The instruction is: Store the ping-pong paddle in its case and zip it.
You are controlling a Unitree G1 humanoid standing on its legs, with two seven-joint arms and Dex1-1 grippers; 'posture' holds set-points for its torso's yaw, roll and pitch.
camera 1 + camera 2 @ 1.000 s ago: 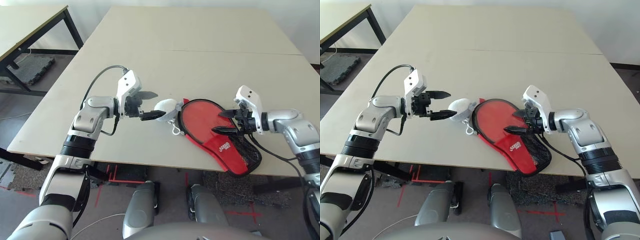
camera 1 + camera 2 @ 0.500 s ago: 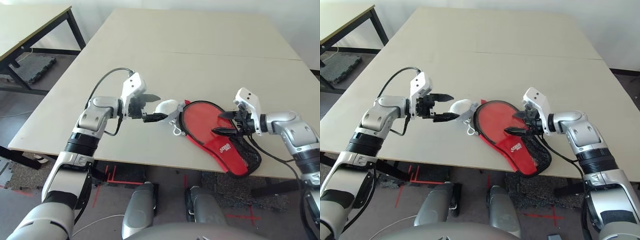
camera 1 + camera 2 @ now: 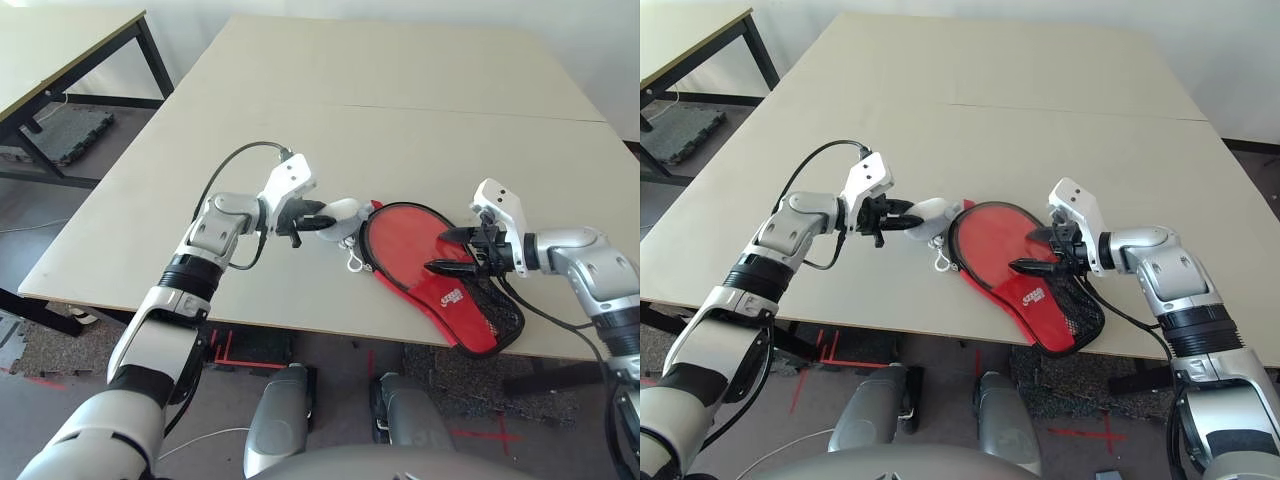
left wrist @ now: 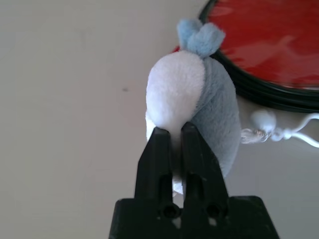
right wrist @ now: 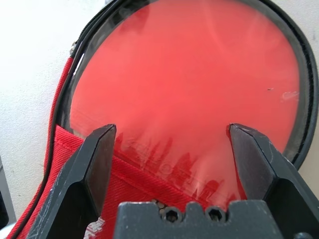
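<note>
Clamped in the left jaws (image 4: 177,169), a white-and-grey plush (image 4: 174,89), right beside the case (image 3: 410,245)! White cord (image 3: 941,258) by the rim, on the tabletop (image 3: 300,90). Right jaws (image 5: 172,149) wide apart over the case, red blade (image 5: 194,74) under its clear window.

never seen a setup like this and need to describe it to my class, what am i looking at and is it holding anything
This is a humanoid robot at a table. Two pictures come from its head camera's eyes; two come from its wrists, looking along each end effector's fingers.

On the table lies a paddle-shaped red case with a clear window, red showing beneath. Touching or close beside it is a small white and grey plush thing, with a white cord nearby.

The left end effector is pinching the plush thing. The right end effector is open over the case, holding nothing.
</note>
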